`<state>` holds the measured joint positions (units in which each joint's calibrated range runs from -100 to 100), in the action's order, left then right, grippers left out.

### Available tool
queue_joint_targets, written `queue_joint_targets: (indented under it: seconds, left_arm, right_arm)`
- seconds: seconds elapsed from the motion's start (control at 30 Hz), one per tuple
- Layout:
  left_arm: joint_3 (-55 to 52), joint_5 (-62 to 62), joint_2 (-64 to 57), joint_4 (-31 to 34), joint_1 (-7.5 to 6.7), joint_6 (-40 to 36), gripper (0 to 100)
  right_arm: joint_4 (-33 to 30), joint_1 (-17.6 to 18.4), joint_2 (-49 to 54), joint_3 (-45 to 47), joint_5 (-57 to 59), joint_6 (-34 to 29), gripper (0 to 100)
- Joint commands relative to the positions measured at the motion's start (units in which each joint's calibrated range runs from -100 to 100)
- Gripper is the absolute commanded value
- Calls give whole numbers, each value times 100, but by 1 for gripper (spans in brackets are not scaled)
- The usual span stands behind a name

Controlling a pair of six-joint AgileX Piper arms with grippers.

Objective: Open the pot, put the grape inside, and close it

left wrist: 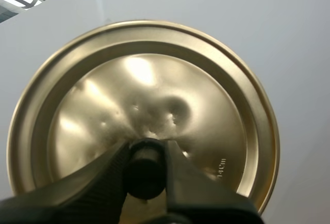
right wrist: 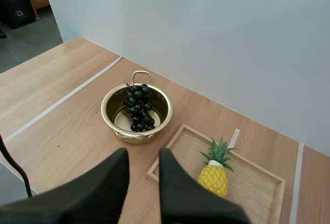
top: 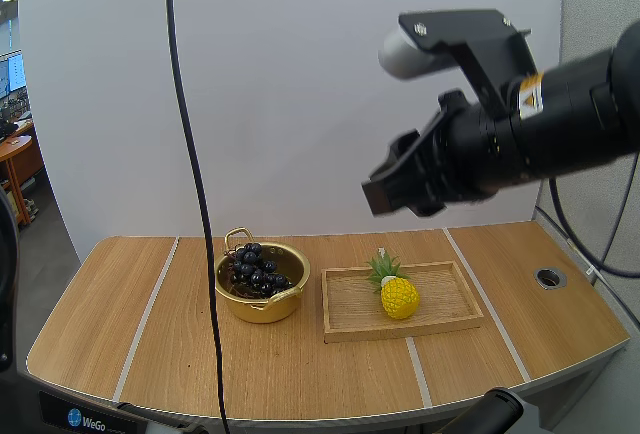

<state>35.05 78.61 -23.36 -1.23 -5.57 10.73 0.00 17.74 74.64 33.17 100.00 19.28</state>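
While the lid was held aloft by its knob, clamped in the left pincer, the pot was seen uncovered on the table | grapes were seen inside it, left of the wooden tray bearing a pineapple | right pincer was raised high, fingers well parted, nothing gripped.
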Motion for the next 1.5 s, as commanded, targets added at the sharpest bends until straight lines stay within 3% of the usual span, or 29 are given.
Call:
queue_joint_targets:
  seconds: [0.0,0.1,0.17,0.4,0.63,0.83,1.47]
  left_arm:
    - [40,-255,-48,28,-21,-13,0]
    - [40,-255,-48,28,-21,-13,0]
    - [40,-255,-48,28,-21,-13,0]
    - [40,-255,-48,28,-21,-13,0]
    - [40,-255,-48,28,-21,-13,0]
    - [40,-255,-48,28,-21,-13,0]
    - [40,-255,-48,28,-21,-13,0]
  right_arm:
    - [335,-17,302,247,0,-45,0]
    - [485,-17,320,258,0,-45,0]
    - [905,-17,320,390,-26,-45,0]
    - [932,-104,334,1697,-1821,-5,0]
    - [1190,-235,655,2790,-3342,453,0]
    - [954,-235,681,3336,-3706,453,0]
    - [1094,6,681,3348,-3646,409,0]
